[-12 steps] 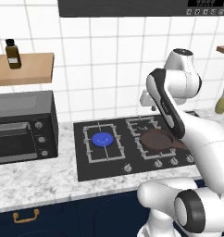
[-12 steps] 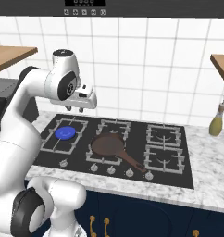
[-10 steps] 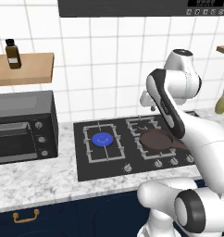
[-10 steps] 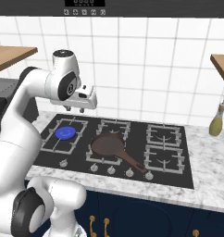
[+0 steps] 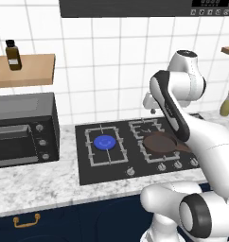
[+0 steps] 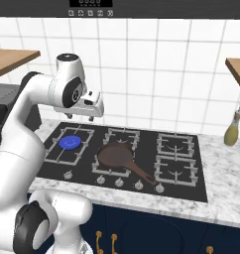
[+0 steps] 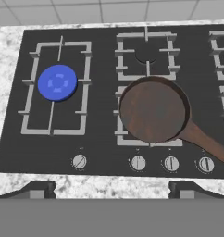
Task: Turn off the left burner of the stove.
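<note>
The stove [image 5: 88, 163] [image 6: 191, 171] [image 7: 102, 118] is a black cooktop with grey grates, set in a marble counter. Its left burner [image 5: 105, 142] [image 6: 70, 142] [image 7: 57, 82] shows a bright blue disc. A row of silver knobs runs along the front edge, the leftmost knob [image 7: 79, 161] [image 5: 130, 171] [image 6: 68, 174] below the lit burner. My gripper [image 5: 151, 107] [image 6: 90, 117] [image 7: 113, 189] hangs open above the cooktop's middle, well over the grates, touching nothing. Its fingertips [image 7: 37, 187] stand wide apart.
A brown frying pan [image 7: 153, 110] [image 5: 160, 142] [image 6: 116, 155] lies on the front middle grate, handle pointing right. A dark countertop oven [image 5: 22, 130] stands left of the stove. A bottle [image 5: 13, 55] is on the left shelf, an oil bottle [image 6: 232, 130] at right.
</note>
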